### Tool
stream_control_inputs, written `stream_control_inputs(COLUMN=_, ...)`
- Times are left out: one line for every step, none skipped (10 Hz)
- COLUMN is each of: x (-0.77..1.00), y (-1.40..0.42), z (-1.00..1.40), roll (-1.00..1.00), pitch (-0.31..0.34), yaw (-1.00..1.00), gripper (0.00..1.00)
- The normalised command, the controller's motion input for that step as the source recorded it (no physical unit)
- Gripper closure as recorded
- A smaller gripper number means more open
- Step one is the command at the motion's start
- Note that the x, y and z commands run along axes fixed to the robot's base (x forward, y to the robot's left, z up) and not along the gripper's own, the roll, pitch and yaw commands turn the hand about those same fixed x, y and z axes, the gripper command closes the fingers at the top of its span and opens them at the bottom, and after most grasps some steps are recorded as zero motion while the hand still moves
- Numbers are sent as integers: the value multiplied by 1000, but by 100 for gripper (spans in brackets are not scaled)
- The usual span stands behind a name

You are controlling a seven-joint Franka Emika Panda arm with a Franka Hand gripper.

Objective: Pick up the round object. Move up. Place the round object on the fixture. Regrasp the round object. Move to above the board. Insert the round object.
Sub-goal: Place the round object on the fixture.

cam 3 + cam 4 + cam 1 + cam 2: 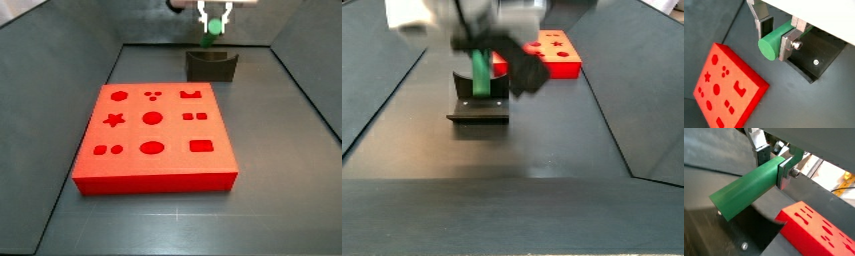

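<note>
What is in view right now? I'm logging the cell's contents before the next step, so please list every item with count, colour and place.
Round object: one, green, clamped between the gripper's fingers, hanging over the fixture in both side views.
Fixture: one, dark grey-black, on the floor at the far end from the board, under the gripper.
Board: one, red-orange with shaped holes in its top, flat on the floor, apart from the fixture.
Floor: one, dark grey, enclosed by sloped walls.
Gripper: one, silver fingers with dark pads, closed on the round object above the fixture.
</note>
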Motion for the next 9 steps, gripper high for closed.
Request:
stream_control_inputs(x=160, y=139, z=-1000, roll=-281, pitch=42, yaw=-184, gripper=100)
stream_control_inputs(x=166, y=129, z=-976, roll=-190, pitch=12, yaw=-175, gripper=100)
stream_control_inputs(x=142, y=112, z=-824, roll=-157, pitch=0, yaw=-165, gripper=100)
stream_control_inputs(x=98, y=105, z=-496, roll=-85, pitch=-33, yaw=-134, gripper=100)
stream_control_inputs(x=72, y=139, z=-435, roll=-64, pitch=-45, yaw=-122, gripper=100)
stream_control_inputs(x=72, y=139, z=-435, roll=-64, pitch=-45, yaw=-122, gripper=100)
stream_control_inputs(x=63, y=161, z=-436, roll=-57, pitch=-49, yaw=-113, gripper=100)
stream_control_inputs(x=68, y=158, z=-430, roll=-58, pitch=-51, yaw=-115, gripper=100)
stream_control_inputs(x=71, y=162, z=-419, roll=-59, pitch=-53, yaw=-107, gripper=100)
